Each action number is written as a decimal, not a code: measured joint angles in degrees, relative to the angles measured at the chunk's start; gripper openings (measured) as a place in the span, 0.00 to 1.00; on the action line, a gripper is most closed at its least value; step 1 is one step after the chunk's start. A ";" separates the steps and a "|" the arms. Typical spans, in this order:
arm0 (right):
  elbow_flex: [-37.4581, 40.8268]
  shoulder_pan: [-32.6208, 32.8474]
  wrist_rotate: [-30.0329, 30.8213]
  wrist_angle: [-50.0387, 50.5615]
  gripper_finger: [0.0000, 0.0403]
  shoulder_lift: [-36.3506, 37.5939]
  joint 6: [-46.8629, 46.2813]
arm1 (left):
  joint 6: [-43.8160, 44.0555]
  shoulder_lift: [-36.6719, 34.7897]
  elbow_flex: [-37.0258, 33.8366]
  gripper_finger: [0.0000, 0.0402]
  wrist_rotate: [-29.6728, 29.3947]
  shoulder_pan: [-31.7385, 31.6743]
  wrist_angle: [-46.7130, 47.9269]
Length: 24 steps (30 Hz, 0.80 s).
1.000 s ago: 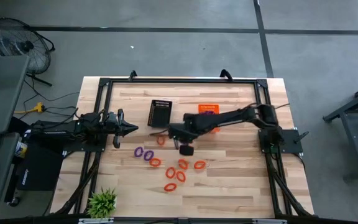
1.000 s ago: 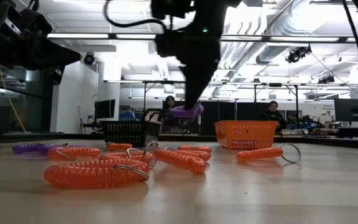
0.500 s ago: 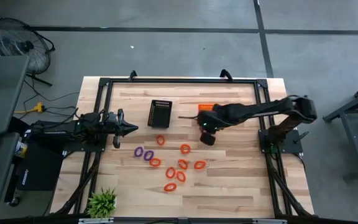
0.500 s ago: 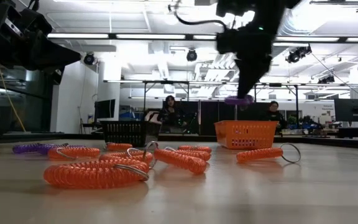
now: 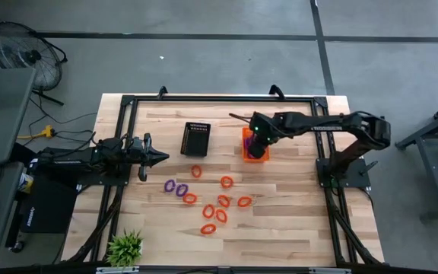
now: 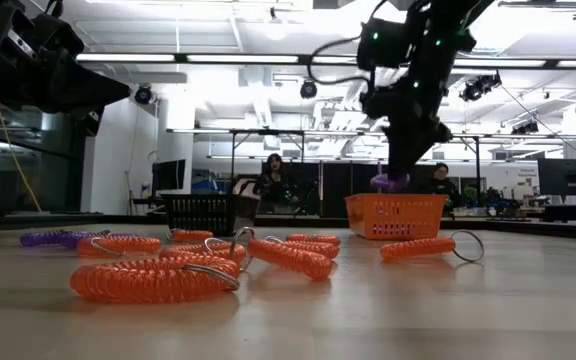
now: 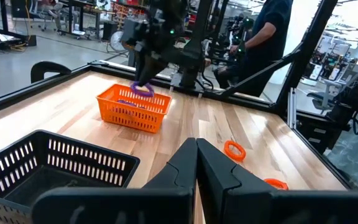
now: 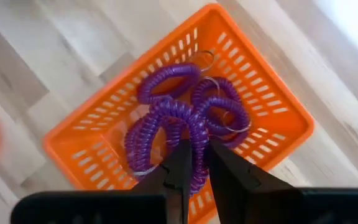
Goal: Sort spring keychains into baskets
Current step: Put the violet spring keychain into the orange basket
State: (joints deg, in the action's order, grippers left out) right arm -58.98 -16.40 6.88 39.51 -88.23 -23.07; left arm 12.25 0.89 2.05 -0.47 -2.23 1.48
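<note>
Two small rectangular perforated plastic baskets stand near the far side of the light wooden table (image 5: 295, 205): a black basket (image 5: 196, 138) and, well apart from it, a bright orange basket (image 5: 255, 144).

Right gripper (image 8: 193, 163): positioned directly above the orange basket. Its two dark fingers (image 8: 178, 163) are nearly closed and pinch a purple coiled spring keychain (image 8: 197, 138). The keychain hangs between the fingers over the basket's interior. The low view shows the same keychain (image 6: 389, 181) at the fingertips just above the orange basket's rim (image 6: 396, 198). Several more purple coiled keychains (image 8: 166, 79) lie inside the orange basket, some with metal split rings attached.

Left gripper (image 5: 158, 158): stationed at the left side of the table, beside the black basket and apart from it. Its fingers (image 7: 188, 163) are pressed fully together and hold nothing.

Loose keychains on the table, nearer the front edge than both baskets:
- Two purple coiled loops (image 5: 176, 187) lie side by side.
- Orange-red coiled loops (image 5: 220, 204) lie scattered in a cluster just beside them, about eight in number.
- One orange-red loop (image 5: 196, 172) lies closest to the black basket.

A small green potted plant (image 5: 125, 247) stands at the front left corner of the table.
</note>
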 joint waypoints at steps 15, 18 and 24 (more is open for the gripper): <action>0.00 -1.27 -4.53 -1.29 0.21 -5.57 9.00 | 0.00 -0.01 0.01 0.00 0.00 -0.02 0.00; 0.00 -1.34 -4.52 -1.40 0.27 -5.57 10.26 | 0.02 0.00 -0.01 0.00 0.00 0.01 0.00; -0.02 -1.44 -5.17 -1.63 0.35 -1.62 11.57 | 0.01 0.00 0.00 0.00 0.00 0.00 0.01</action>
State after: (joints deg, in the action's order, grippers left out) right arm -59.00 -17.84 1.71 37.88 -89.86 -11.50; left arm 12.26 0.89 2.05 -0.47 -2.23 1.49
